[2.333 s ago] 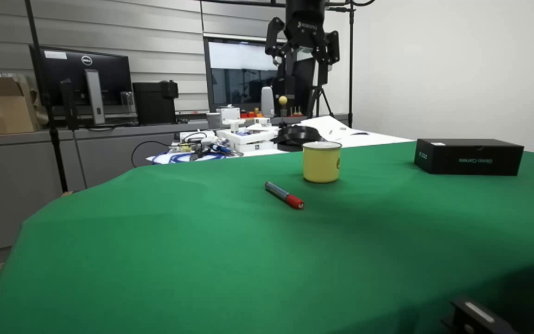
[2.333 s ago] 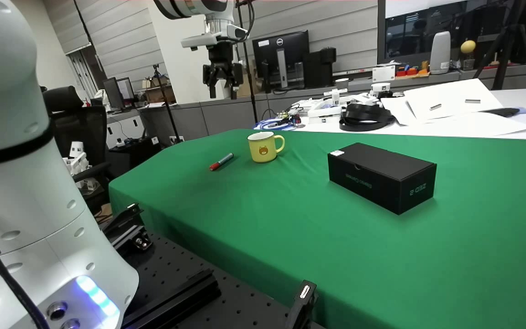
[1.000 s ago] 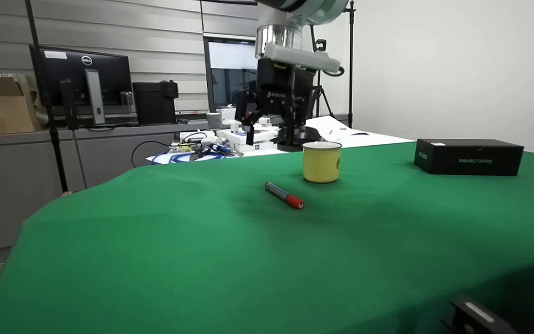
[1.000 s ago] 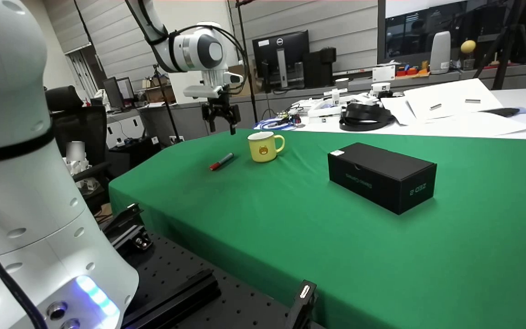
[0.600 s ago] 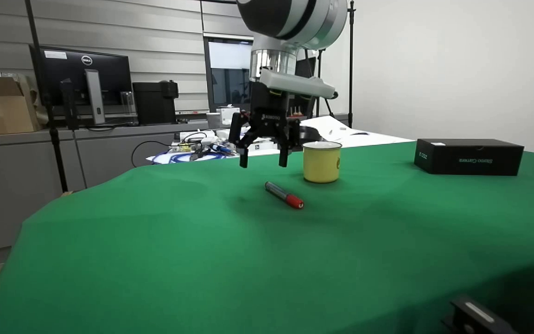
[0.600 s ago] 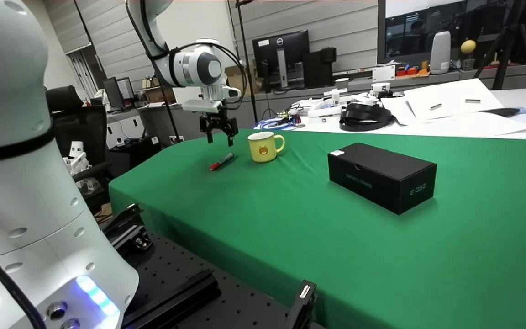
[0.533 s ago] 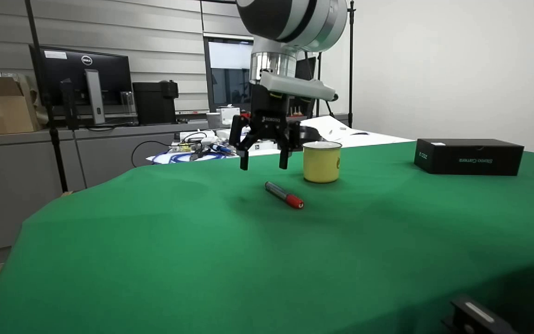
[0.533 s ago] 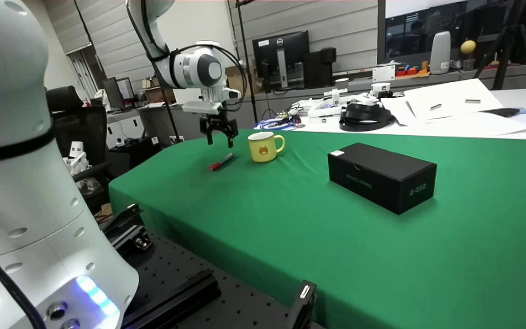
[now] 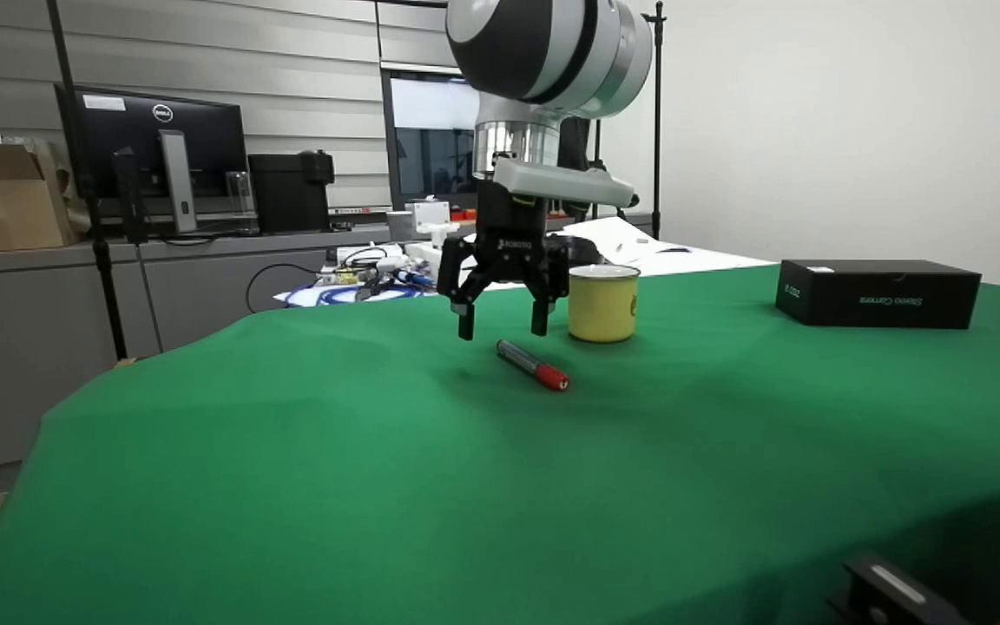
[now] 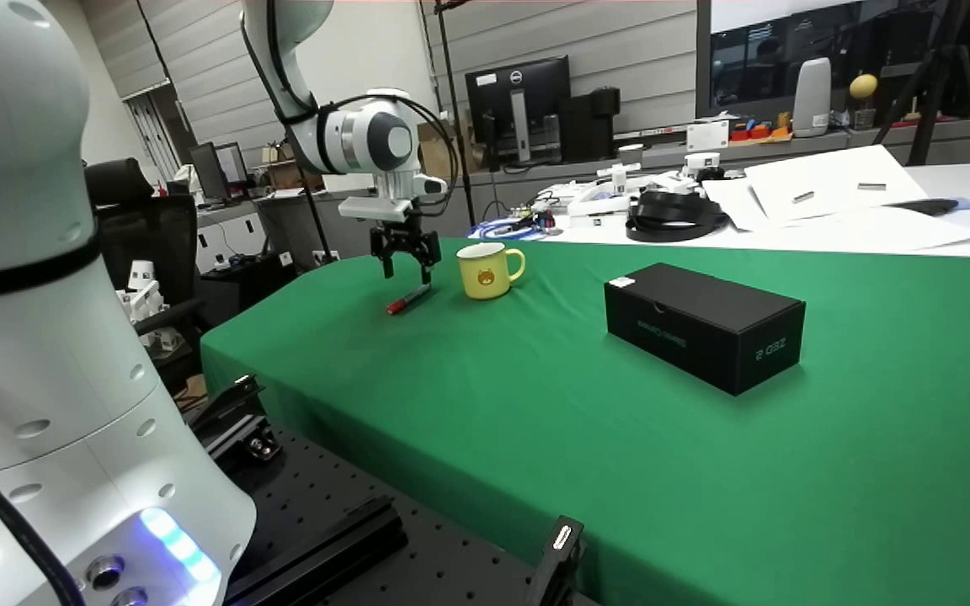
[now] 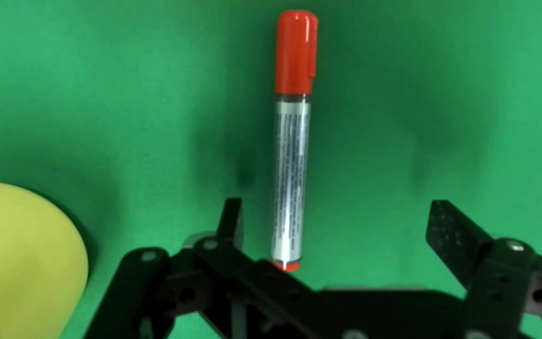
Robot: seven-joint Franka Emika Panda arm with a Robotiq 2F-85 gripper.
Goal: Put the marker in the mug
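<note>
The marker (image 9: 532,365) is slim, with a silver-grey body and red cap, and lies on the green cloth in both exterior views (image 10: 408,300). In the wrist view the marker (image 11: 292,155) points up the picture, red cap farthest away. The mug (image 9: 601,305) is yellow and upright beside the marker; its bear print and handle show in an exterior view (image 10: 483,273). Part of the mug (image 11: 19,254) shows at the wrist view's lower left. My gripper (image 9: 503,335) is open and empty above the marker's tail end. In the wrist view the marker lies between the fingers (image 11: 337,201), nearer the left one.
A black box (image 9: 882,295) stands on the green table (image 10: 535,396), well to the side of the mug. A white table with papers (image 10: 822,189), cables and white parts adjoins behind. The table's cloth edge is clear of the marker.
The arm has come down from high above the table to just over the marker. In the last half second the gripper has lowered further, still open. Marker and mug have not moved.
</note>
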